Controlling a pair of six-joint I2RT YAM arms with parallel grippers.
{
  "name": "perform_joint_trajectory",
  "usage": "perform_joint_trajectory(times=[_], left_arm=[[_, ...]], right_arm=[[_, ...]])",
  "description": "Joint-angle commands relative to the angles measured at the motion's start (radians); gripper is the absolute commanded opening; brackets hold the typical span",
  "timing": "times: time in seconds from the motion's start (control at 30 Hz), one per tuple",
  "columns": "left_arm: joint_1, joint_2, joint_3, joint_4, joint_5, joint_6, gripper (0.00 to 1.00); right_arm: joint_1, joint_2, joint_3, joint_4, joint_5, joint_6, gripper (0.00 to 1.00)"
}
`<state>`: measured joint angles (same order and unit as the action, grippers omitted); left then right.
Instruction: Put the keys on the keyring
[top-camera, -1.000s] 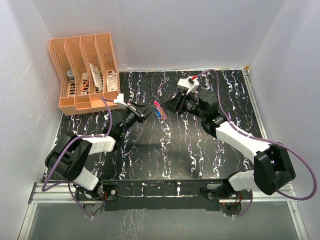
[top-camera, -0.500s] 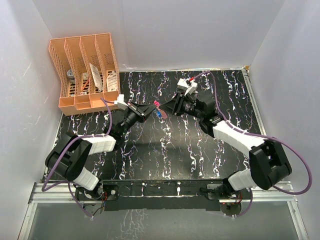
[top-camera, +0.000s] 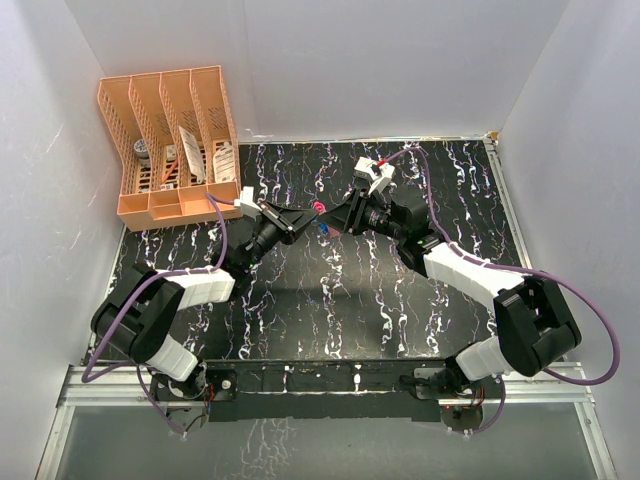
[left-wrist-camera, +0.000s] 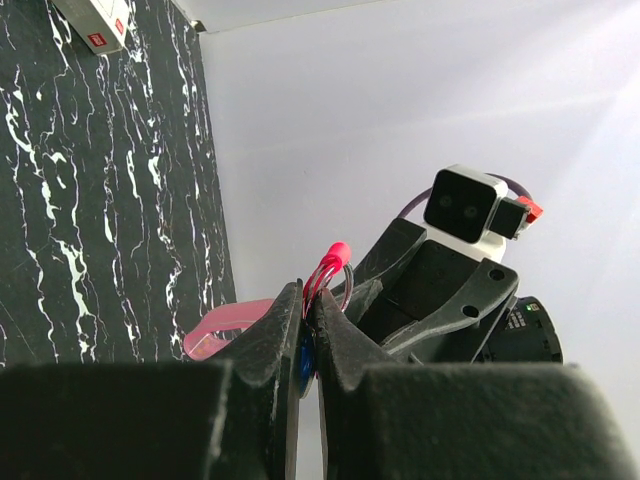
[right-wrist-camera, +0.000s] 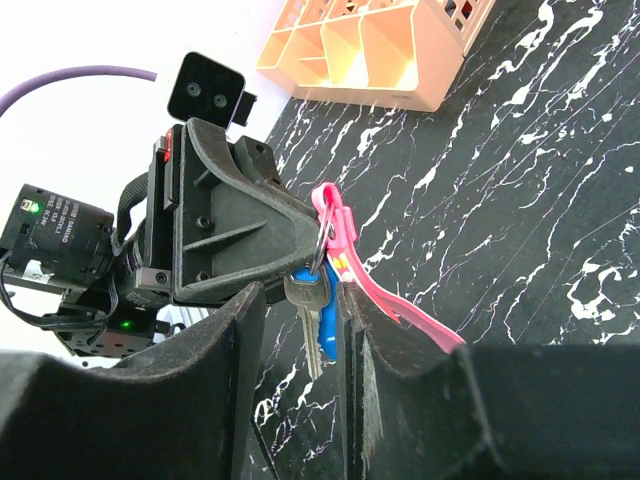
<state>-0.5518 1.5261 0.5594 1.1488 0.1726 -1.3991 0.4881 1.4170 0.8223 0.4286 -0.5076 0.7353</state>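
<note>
Above the middle of the black marbled table, my left gripper (top-camera: 303, 217) is shut on the keyring (left-wrist-camera: 335, 270); the ring and a pink loop stick out past its tips (left-wrist-camera: 308, 292). From the ring (right-wrist-camera: 322, 245) hang a silver key (right-wrist-camera: 308, 335), a blue-headed key (right-wrist-camera: 328, 325) and a long pink strap (right-wrist-camera: 400, 305). My right gripper (top-camera: 336, 217) faces the left one nose to nose. Its jaws (right-wrist-camera: 300, 295) stand apart on either side of the hanging keys. The silver key is free in the gap, while the blue key and strap lie against the right finger (right-wrist-camera: 352, 330).
An orange slotted file organiser (top-camera: 170, 140) with small items in it stands at the back left corner. A white box (left-wrist-camera: 100, 20) lies on the table far from the grippers. White walls enclose the table on three sides.
My right gripper has sunk slightly, and its fingers straddle the hanging keys. The left gripper has edged slightly right with the keyring still pinched.
</note>
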Motion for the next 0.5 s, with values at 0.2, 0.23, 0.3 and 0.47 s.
perform_joint_trajectory(times=[0.2,0.23,0.3,0.47], left_arm=[[-0.027,-0.003,0.016,0.031,0.004,-0.026,0.00],[-0.029,-0.004,0.013,0.032,0.002,-0.029,0.00],[-0.031,-0.004,0.006,0.041,0.001,-0.034,0.00],[-0.036,-0.006,-0.015,0.051,0.001,-0.040,0.00]], right_arm=[[-0.005,0.004,0.016,0.078,0.028,-0.008,0.30],[-0.007,0.003,0.013,0.080,0.035,-0.007,0.30],[-0.007,0.002,0.008,0.090,0.042,-0.001,0.29],[-0.011,-0.004,0.001,0.110,0.041,0.011,0.27]])
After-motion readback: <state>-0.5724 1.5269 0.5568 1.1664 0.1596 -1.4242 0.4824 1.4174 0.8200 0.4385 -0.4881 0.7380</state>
